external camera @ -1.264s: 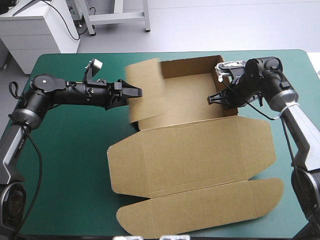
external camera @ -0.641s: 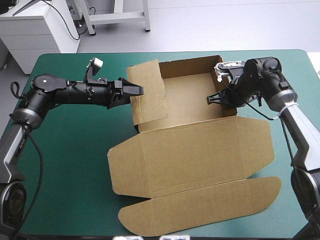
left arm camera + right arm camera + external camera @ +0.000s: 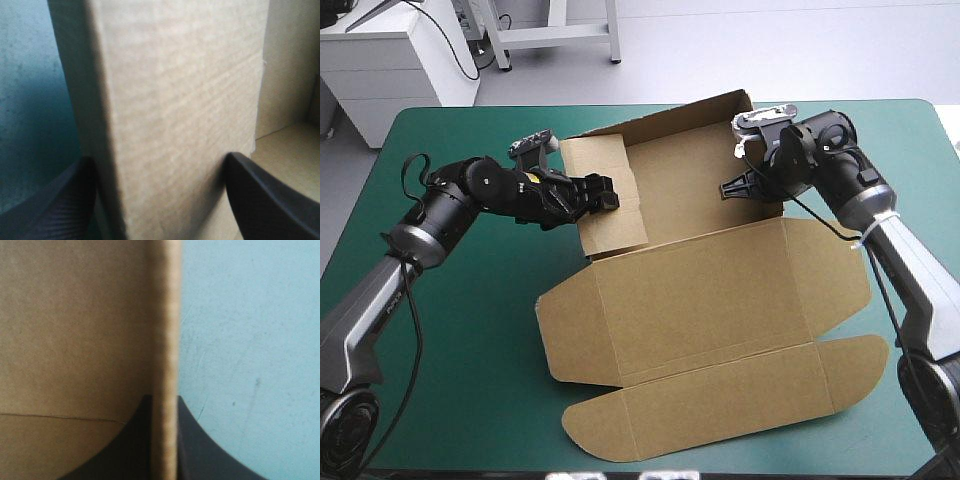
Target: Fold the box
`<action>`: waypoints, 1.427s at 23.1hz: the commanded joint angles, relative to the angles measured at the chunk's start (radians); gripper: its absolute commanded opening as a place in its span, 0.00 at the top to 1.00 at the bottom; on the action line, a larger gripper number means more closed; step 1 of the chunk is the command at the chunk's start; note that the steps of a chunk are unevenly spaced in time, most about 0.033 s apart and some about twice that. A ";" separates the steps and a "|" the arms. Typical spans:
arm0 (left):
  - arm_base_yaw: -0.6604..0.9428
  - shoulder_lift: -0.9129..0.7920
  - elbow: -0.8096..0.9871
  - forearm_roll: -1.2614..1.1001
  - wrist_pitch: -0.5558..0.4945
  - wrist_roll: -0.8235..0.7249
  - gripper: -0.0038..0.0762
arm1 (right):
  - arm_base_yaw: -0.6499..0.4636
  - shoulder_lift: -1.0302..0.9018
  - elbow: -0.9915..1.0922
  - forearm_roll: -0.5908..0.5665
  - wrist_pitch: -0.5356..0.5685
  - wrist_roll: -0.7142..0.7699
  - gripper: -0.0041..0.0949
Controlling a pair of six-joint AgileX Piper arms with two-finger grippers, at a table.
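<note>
Left claw (image 3: 159,159), right claw (image 3: 163,398), box (image 3: 700,290) walls between

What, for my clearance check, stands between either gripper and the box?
Nothing visible. The right gripper is shut on the right wall of the box; the left gripper straddles its raised left wall, jaws open.

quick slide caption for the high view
Folding the box: left gripper open around its left wall, right gripper shut on its right wall, lid flat on the teal-green table.

1 brown box (image 3: 700,300), 2 grippers, left gripper (image 3: 609,196), right gripper (image 3: 726,188), 1 table (image 3: 460,340)
</note>
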 commanded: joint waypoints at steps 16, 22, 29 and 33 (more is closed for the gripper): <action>-0.043 -0.076 -0.032 0.135 -0.118 -0.197 0.96 | 0.084 -0.091 -0.121 -0.081 -0.002 0.045 0.96; -0.049 -0.101 -0.032 0.263 -0.049 -0.224 0.96 | 0.082 -0.091 -0.121 -0.098 0.003 0.086 0.96; -0.050 -0.101 -0.032 0.264 -0.060 -0.239 0.96 | 0.082 -0.078 -0.119 -0.105 0.022 0.091 0.96; -0.050 -0.099 -0.032 0.252 -0.015 -0.114 0.91 | 0.082 -0.078 -0.119 -0.105 0.022 0.091 0.96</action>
